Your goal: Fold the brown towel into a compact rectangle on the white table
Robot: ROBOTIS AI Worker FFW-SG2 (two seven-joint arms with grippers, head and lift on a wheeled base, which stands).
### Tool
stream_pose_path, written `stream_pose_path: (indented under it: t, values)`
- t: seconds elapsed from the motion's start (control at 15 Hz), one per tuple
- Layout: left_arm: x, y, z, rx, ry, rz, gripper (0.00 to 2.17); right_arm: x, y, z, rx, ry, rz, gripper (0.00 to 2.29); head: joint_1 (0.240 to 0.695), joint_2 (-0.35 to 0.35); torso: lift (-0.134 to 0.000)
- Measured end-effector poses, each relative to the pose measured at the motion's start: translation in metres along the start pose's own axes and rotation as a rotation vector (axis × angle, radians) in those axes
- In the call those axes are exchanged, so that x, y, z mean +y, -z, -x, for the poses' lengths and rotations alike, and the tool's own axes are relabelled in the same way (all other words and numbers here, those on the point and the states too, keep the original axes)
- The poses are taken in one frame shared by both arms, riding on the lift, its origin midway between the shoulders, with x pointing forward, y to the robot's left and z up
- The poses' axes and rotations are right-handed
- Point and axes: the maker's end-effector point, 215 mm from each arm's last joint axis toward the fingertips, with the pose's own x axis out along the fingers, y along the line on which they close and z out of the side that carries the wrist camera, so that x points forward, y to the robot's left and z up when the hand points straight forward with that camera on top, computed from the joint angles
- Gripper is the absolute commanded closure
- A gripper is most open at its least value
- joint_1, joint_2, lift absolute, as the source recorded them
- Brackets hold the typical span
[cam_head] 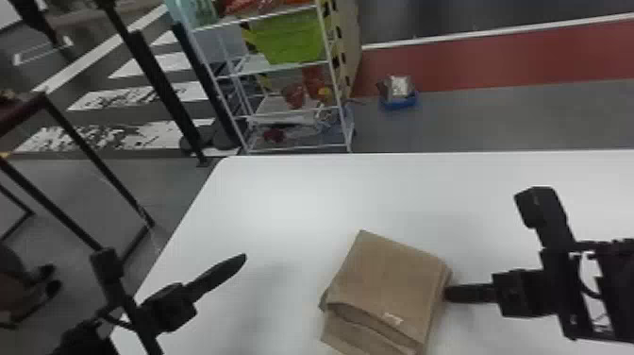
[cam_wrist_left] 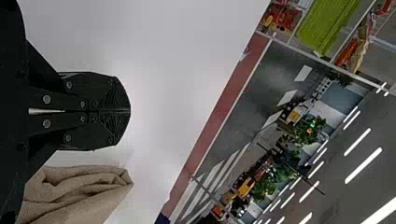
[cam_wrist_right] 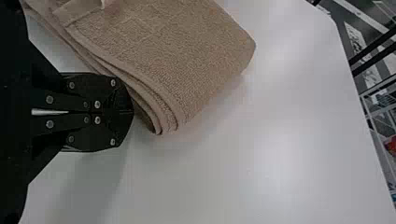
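lying folded on the table (cam_head: 283, 198), the towel (cam_head: 387, 274) is flanked by left gripper (cam_head: 242, 258) and right gripper (cam_head: 448, 293). both are closed, nothing gripped; right one just beside it.

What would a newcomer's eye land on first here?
Most likely the brown towel, folded into a thick layered bundle near the white table's near edge, a small pale tag on its top. Next, the two black grippers, both shut: the right one at the towel's right side, the left one over bare table to its left. Behind the table, the bright green bin on a white wire rack stands out.
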Motion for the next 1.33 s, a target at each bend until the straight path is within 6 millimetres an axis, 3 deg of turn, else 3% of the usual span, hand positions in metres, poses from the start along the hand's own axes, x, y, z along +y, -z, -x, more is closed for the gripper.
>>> stream_pose_path:
  t: [0.13, 0.27, 0.53, 0.67, 0.73, 0.8, 0.87, 1.0, 1.13, 1.33]
  values:
    - [0.0, 0.0, -0.001, 0.005, 0.002, 0.002, 1.91, 0.003, -0.032, -0.007, -0.063, -0.029, 0.027, 1.71, 0.695, 0.35, -0.124]
    - [0.001, 0.0, -0.001, 0.007, 0.0, 0.001, 1.91, 0.009, -0.051, -0.009, -0.091, -0.042, 0.043, 1.71, 0.695, 0.35, -0.124]
    - [0.0, 0.006, -0.004, 0.021, 0.003, 0.008, 1.91, 0.022, -0.081, -0.007, -0.126, -0.05, 0.108, 1.71, 0.695, 0.35, -0.124]
    - [-0.002, 0.012, -0.007, 0.036, 0.007, 0.014, 1.91, 0.024, -0.083, -0.009, -0.111, -0.05, 0.122, 1.71, 0.695, 0.35, -0.124]
    - [-0.003, 0.013, -0.008, 0.04, 0.008, 0.016, 1.91, 0.026, -0.067, -0.01, -0.064, -0.066, 0.097, 1.49, 0.695, 0.35, -0.124]
    - [-0.002, 0.014, -0.007, 0.041, 0.007, 0.018, 1.91, 0.031, -0.049, -0.006, -0.018, -0.081, 0.067, 0.98, 0.695, 0.35, -0.124]
    - [-0.001, 0.013, -0.005, 0.04, 0.005, 0.019, 1.91, 0.037, -0.034, 0.003, -0.003, -0.092, 0.046, 0.74, 0.695, 0.35, -0.124]
    - [0.004, 0.011, -0.001, 0.043, 0.0, 0.024, 1.91, 0.042, -0.033, 0.029, -0.051, -0.076, 0.08, 0.23, 0.695, 0.35, -0.124]
    - [0.002, 0.014, 0.002, 0.065, 0.01, 0.05, 1.91, 0.045, -0.04, 0.049, -0.071, 0.0, 0.206, 0.21, 0.695, 0.35, -0.124]
    - [-0.005, 0.019, 0.003, 0.089, 0.018, 0.068, 1.91, 0.067, -0.049, 0.054, -0.057, 0.009, 0.339, 0.21, 0.695, 0.35, -0.124]
